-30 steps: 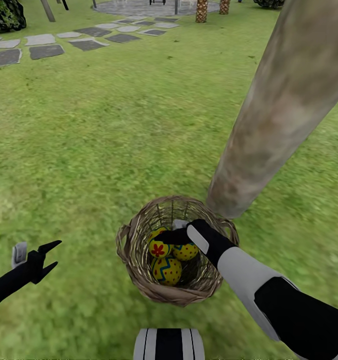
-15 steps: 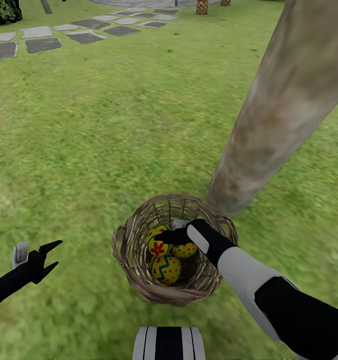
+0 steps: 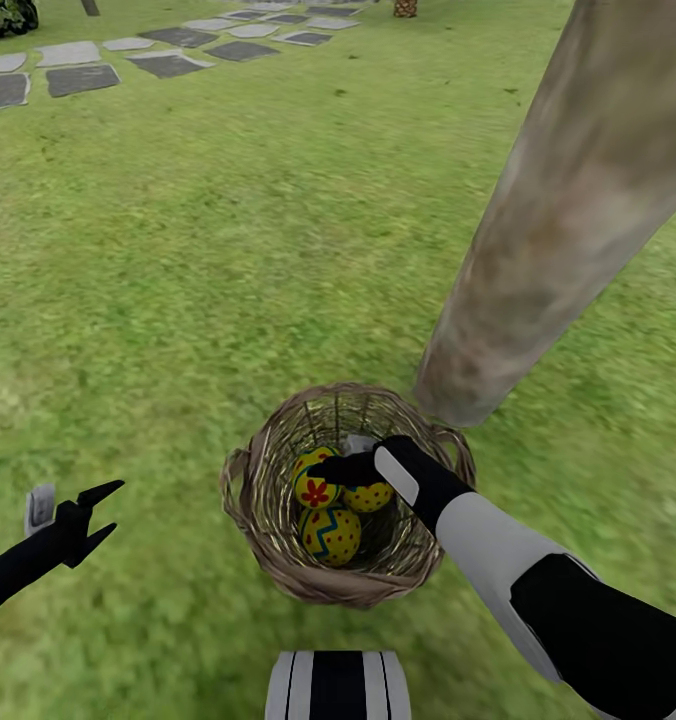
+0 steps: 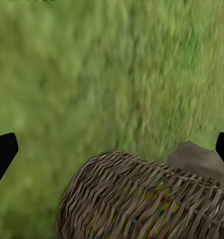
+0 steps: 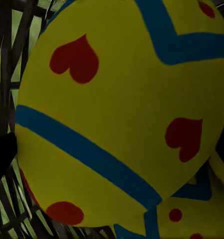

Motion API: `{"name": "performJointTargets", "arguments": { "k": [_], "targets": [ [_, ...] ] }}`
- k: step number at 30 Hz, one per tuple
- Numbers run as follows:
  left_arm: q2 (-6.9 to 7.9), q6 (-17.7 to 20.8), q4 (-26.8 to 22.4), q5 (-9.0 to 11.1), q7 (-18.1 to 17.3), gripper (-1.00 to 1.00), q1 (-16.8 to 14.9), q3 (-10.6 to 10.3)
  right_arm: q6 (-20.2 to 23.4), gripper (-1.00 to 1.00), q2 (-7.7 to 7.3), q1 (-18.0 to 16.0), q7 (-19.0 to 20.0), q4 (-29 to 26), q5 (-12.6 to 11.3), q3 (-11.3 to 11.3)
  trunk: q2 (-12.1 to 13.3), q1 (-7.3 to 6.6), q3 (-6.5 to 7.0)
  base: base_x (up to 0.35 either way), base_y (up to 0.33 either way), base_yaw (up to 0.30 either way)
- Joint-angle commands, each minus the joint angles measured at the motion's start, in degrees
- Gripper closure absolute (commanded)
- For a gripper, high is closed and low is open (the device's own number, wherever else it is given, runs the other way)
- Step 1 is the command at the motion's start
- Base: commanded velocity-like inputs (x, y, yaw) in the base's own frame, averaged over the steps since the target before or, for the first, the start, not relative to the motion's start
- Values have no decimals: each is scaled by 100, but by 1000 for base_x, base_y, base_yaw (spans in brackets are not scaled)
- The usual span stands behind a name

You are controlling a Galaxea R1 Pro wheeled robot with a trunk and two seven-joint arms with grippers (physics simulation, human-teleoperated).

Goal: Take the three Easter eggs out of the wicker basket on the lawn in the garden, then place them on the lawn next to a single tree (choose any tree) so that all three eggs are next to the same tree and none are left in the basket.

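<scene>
The wicker basket (image 3: 278,560) stands on the lawn (image 3: 178,300) right at the foot of the thick pale tree (image 3: 558,230). Three yellow Easter eggs lie inside it: a red-flower one (image 3: 316,489), a dotted one (image 3: 370,497) and a zigzag one (image 3: 330,537). My right gripper (image 3: 330,468) reaches down into the basket, open, just over the eggs. In the right wrist view an egg (image 5: 117,109) sits very close between the spread fingers (image 5: 1,159). My left gripper (image 3: 96,515) hovers open over grass left of the basket (image 4: 142,199).
Grey stepping-stone slabs (image 3: 78,78) run across the far left of the grass. A dark bush (image 3: 3,15) sits at the far left corner. The trunk leans up and to the right, behind the basket. Open grass lies left and ahead.
The head camera has tipped down a little, so the slabs have slid up the picture. The basket has edged slightly left. Both grippers have kept their places.
</scene>
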Motion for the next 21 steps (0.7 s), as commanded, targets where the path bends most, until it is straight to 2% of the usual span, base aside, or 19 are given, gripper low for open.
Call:
{"name": "performJointTargets", "arguments": {
  "k": [1,5,21],
  "targets": [
    [1,33,2,-40,-26,-100,-4,5,10,100,-2,0,13,142,117,38,-1,1,-3,0,0,0],
    [-4,29,3,-8,-34,-100,-4,17,9,100,-11,0,13,150,117,38,-1,1,-3,0,0,0],
    [-4,36,-28,-14,-34,-100,-4,2,9,100,-11,0,13,159,117,38,9,-18,152,0,0,0]
  ]
}}
